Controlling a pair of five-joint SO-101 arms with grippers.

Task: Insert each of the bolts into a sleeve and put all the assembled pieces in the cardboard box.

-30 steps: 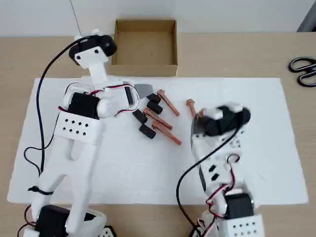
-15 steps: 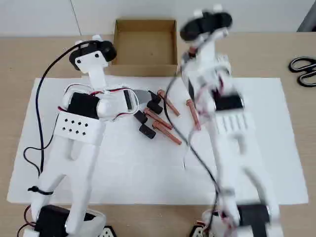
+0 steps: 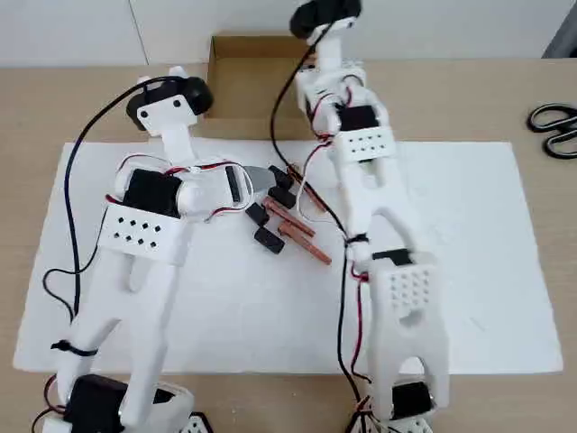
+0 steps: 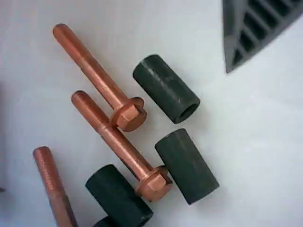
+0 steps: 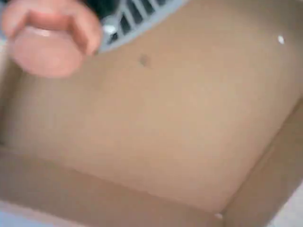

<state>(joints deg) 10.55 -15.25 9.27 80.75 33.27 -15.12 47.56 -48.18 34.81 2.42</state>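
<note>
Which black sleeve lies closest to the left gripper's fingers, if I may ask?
The sleeve whose hollow end shows; the others lie farther from the fingers.

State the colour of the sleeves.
The sleeves are black, clearest in the left wrist view.

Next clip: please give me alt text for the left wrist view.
Three copper-coloured metal bolts and four short black cylindrical sleeves lie loose on a white sheet. Two bolts lie side by side, hexagonal flanged heads showing, neither inside a sleeve; the third is cut off by the frame edge.
</note>
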